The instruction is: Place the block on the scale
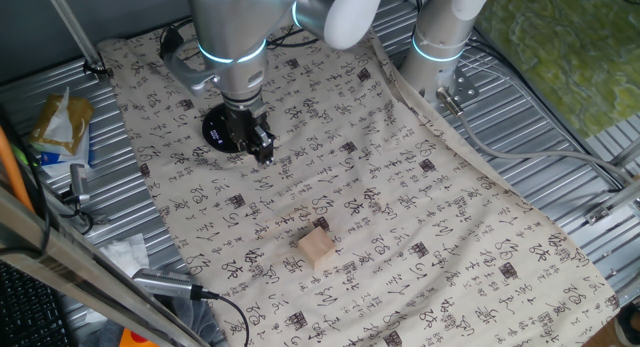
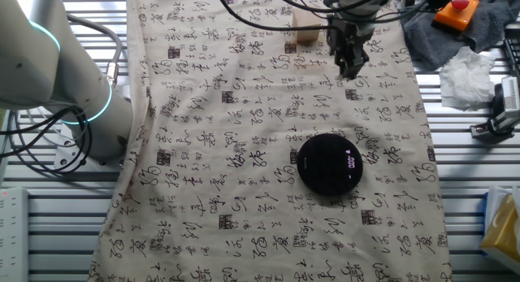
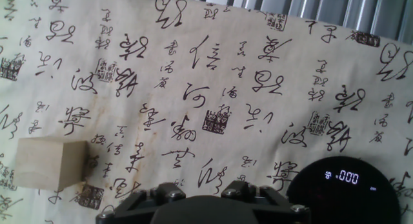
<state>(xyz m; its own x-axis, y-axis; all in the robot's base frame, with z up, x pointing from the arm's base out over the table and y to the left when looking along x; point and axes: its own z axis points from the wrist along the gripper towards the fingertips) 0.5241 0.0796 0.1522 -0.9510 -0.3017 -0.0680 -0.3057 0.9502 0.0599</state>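
Block is sitting free on the calligraphy-print cloth that covers the worktop, nothing touching it. It's a plain tan wooden cube, resting flat, corner turned toward the camera in one fixed view. In the hand view it shows at the lower left, off to the side of the claw's axis.

Scale is a flat round black disc on the same cloth, well apart from the block. Its display is lit pale blue and reads 000 in the hand view. Nothing on top of it.

Claw hangs over the cloth between block and scale, pointing down, holding nothing. Fingers look close together in the other fixed view, but they're dark and small there, and the hand view shows both tips at the bottom edge, with a gap between them. It's at least partly open, not pressed together, but can't tell how far it's spread.

Off the cloth: crumpled white tissue and an orange unit with a red button on grey fabric.
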